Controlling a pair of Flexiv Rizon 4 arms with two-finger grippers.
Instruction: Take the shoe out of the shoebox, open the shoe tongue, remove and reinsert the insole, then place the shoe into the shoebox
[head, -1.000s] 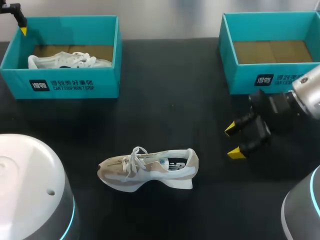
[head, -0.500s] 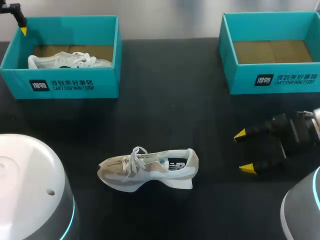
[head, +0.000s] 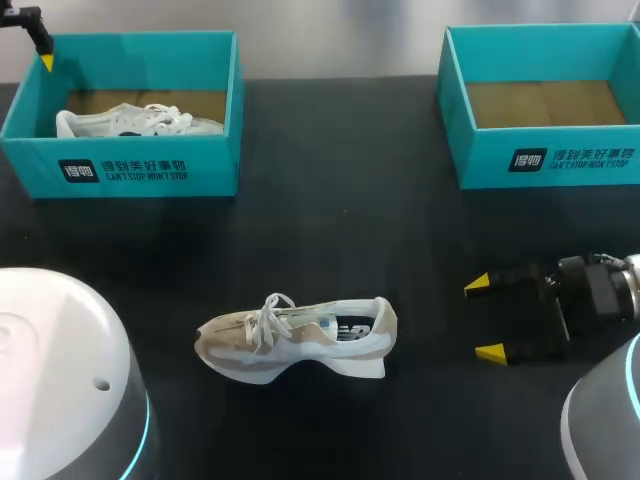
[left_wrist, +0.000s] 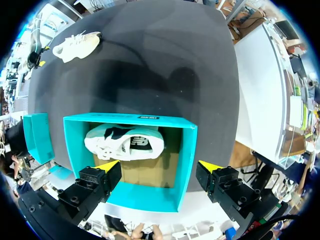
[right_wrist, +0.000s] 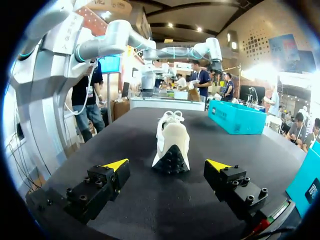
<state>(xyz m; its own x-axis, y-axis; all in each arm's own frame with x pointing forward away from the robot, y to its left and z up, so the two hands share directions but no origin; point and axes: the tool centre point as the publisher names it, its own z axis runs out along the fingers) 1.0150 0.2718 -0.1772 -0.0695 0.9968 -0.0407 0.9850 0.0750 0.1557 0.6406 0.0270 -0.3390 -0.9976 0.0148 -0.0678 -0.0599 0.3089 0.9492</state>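
A beige and white shoe (head: 295, 338) stands upright on the black table, toe to the left, heel to the right. My right gripper (head: 490, 318) hangs open just right of the heel, its fingers pointing at it. In the right wrist view the shoe (right_wrist: 171, 137) lies straight ahead of the open right gripper (right_wrist: 167, 164), sole and heel facing it. A second white shoe (head: 135, 122) rests in the left teal shoebox (head: 125, 178). My left gripper (left_wrist: 159, 166) stands open above that shoebox (left_wrist: 130, 119) and the shoe (left_wrist: 125, 142) inside, touching neither.
A second teal shoebox (head: 545, 155) with only a brown cardboard floor stands at the back right. Bare black table lies between the boxes and around the loose shoe. My arms' white bases fill the front corners.
My right gripper has moved toward the table's front and swung level, so its fingers now point left at the shoe's heel. The left arm and both shoes have not moved.
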